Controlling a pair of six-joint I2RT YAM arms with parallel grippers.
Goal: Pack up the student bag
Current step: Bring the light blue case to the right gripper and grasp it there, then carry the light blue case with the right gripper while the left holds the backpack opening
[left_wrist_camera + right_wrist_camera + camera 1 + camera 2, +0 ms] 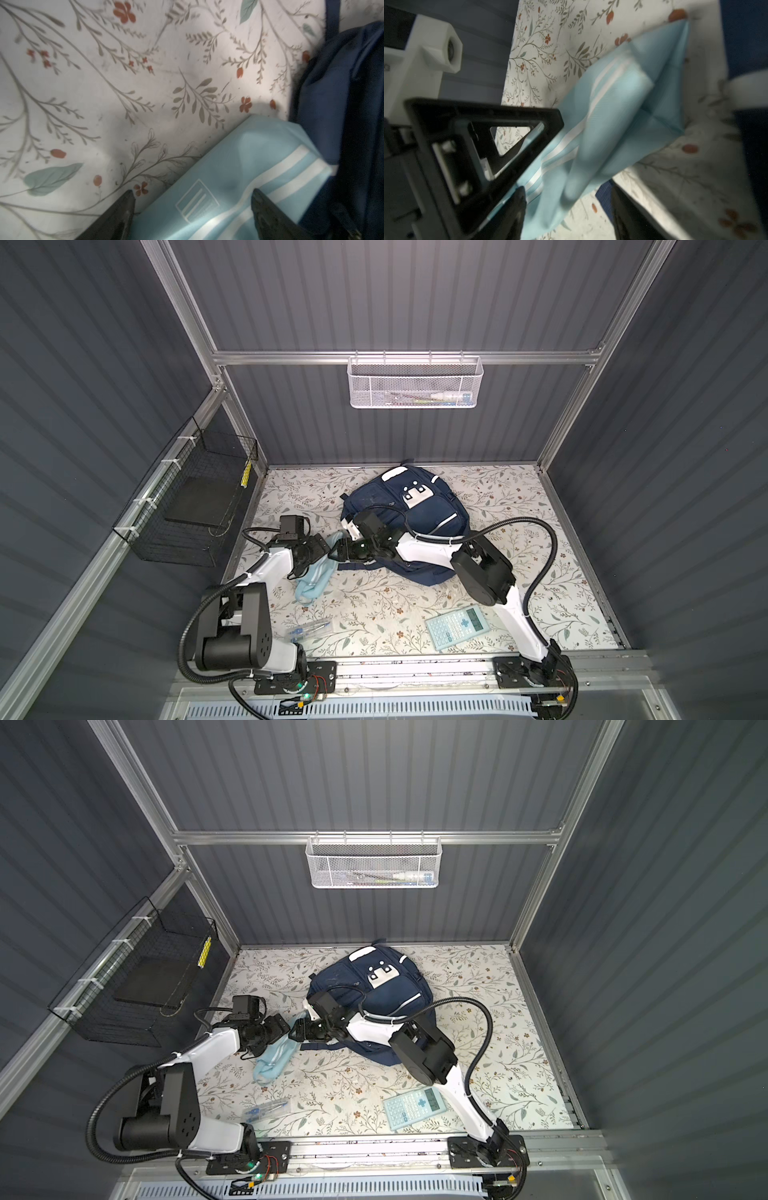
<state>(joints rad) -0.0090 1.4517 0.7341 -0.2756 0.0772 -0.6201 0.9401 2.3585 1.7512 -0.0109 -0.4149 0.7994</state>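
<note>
The student bag point(419, 514) point(382, 992), navy with white trim, lies at the back middle of the floral table. A light-blue striped pouch point(314, 578) point(272, 1063) lies to its left, one end raised between the two grippers. My left gripper point(322, 549) point(192, 193) hovers over the pouch point(228, 176) with its jaws wide open, holding nothing. My right gripper point(338, 549) point(566, 187) reaches across the bag's front edge. Its fingers stand apart around the blurred pouch point(623, 104), which touches one finger. The bag point(342, 104) sits right beside the pouch.
A light-blue calculator point(457, 626) lies at the front right. A clear case of pens point(309, 630) lies at the front left. A black wire basket point(195, 506) hangs on the left wall. A white mesh basket point(415, 383) hangs on the back rail.
</note>
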